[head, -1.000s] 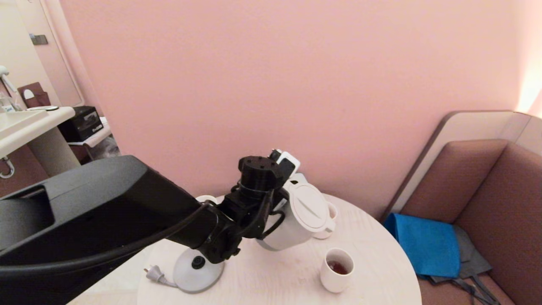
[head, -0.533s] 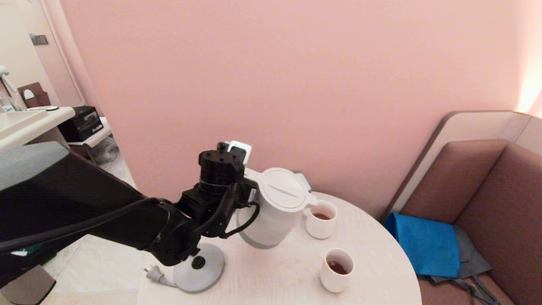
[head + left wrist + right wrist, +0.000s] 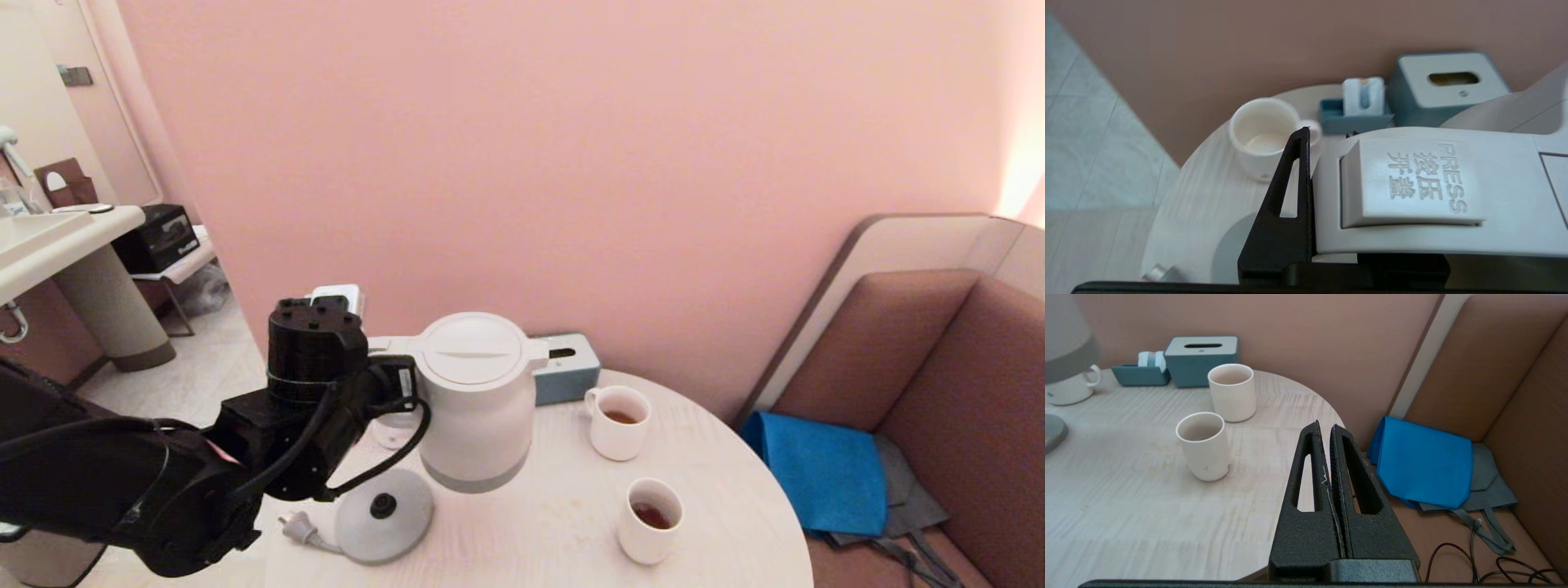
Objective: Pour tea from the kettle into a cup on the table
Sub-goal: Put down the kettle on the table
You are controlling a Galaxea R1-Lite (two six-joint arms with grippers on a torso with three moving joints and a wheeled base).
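Tilted over the far cup a second ago, the kettle point(image 3: 473, 400) is now standing upright again and has swung away toward nine o'clock, hanging in the air just above the worktop point(image 3: 563, 523). Its spout is pointing toward three o'clock and its flat lid is facing up. Gripping the handle at the kettle's nine o'clock side is the left tool point(image 3: 390, 385), clamped narrowly on it; in the left wrist view one black finger point(image 3: 1286, 196) is pressing against the side of the handle beside the lid-release button. Below the kettle, at about seven o'clock from it, the grey round base point(image 3: 384, 516) is lying on the worktop with its plug point(image 3: 298, 529) at the edge. At three o'clock from the kettle the far cup point(image 3: 619, 422) is holding tea point(image 3: 620, 416), and the near cup point(image 3: 649, 520), at five o'clock, is holding some too. Behind the kettle, at one o'clock, a blue-grey tissue box point(image 3: 565, 367) is sitting against the wall. An empty white mug point(image 3: 1261, 136) is showing in the left wrist view. Out past the worktop's rim at four o'clock, the right tool point(image 3: 1329, 435) is hanging with its fingers pressed together, holding nothing, short of a blue bag point(image 3: 1423, 463) on the sofa seat.
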